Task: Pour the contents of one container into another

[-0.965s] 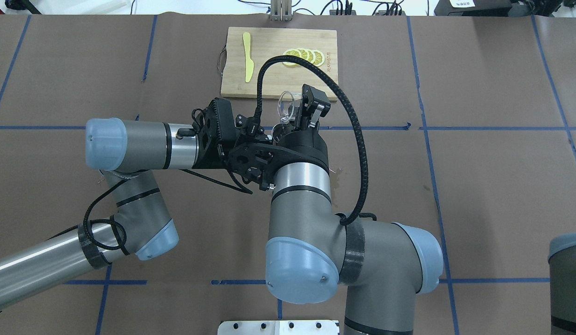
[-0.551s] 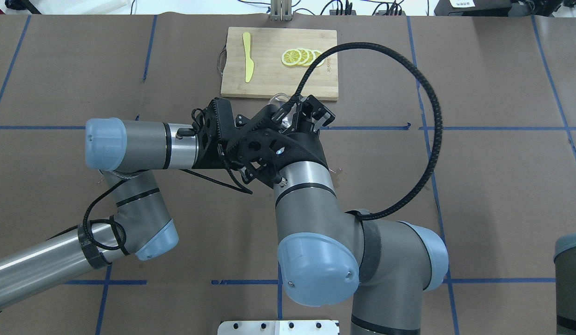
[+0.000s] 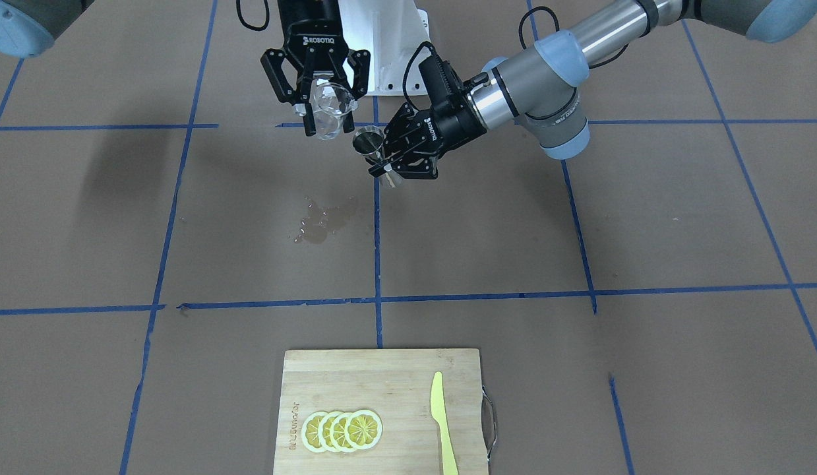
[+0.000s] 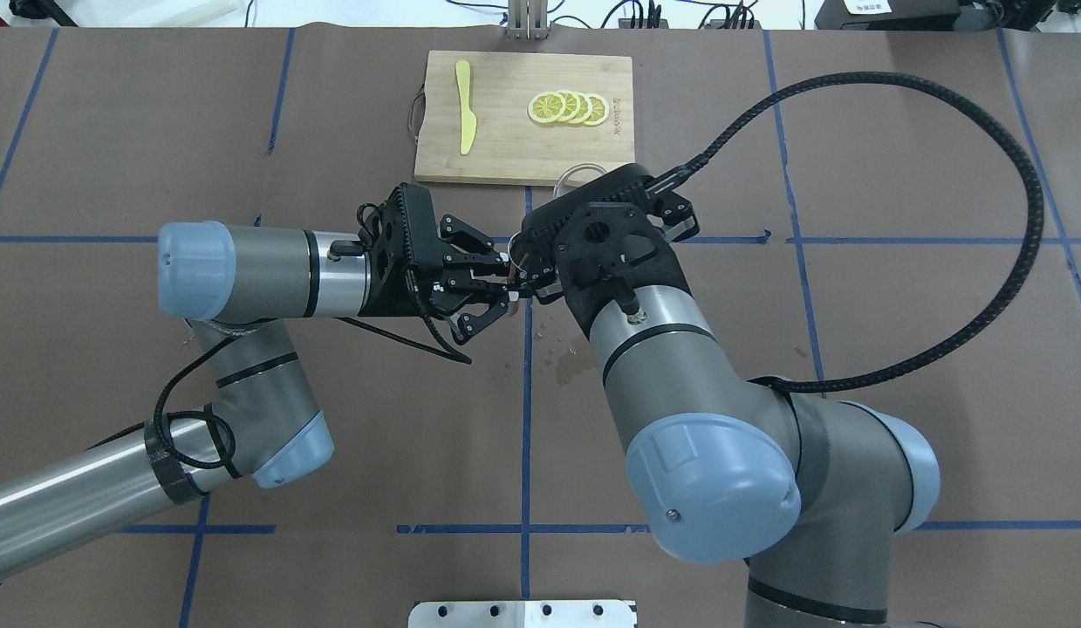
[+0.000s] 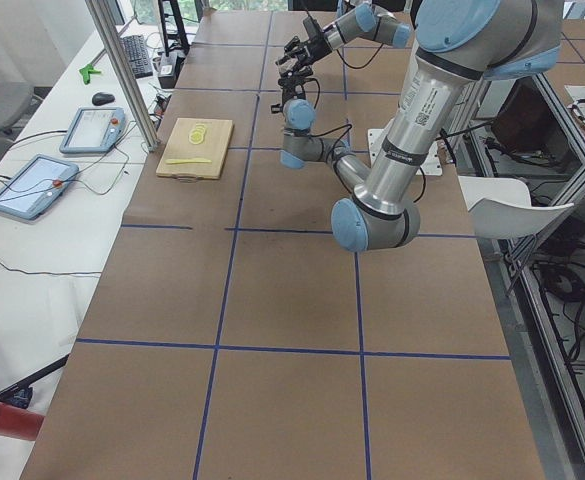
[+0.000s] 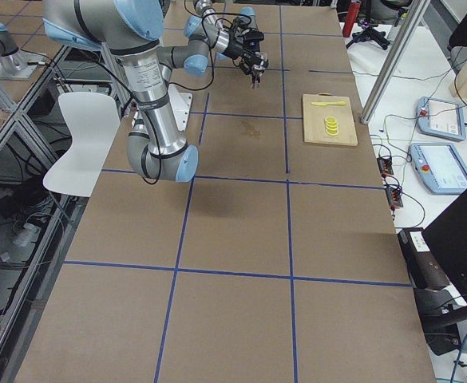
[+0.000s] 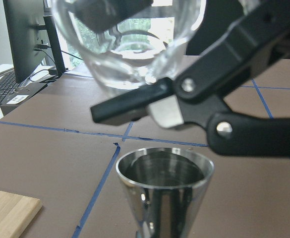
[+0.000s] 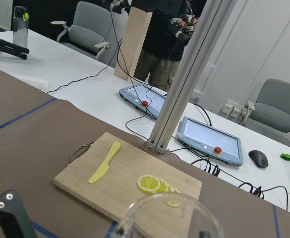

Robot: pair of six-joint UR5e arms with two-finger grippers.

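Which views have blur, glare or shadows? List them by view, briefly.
Left wrist view: the glass cup is close and soft, bright window light showing through it; white highlights streak the jigger. Right wrist view: the cup's rim at the bottom edge is out of focus, the cutting board behind sharp. Front-facing view: a soft dark shadow lies on the table.

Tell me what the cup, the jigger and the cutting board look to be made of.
Cup: clear glass, or perhaps hard plastic; the room shows through it.
Jigger: polished metal, likely steel; mirror-like reflections.
Cutting board: pale wood, probably bamboo; strip grain, matte surface.
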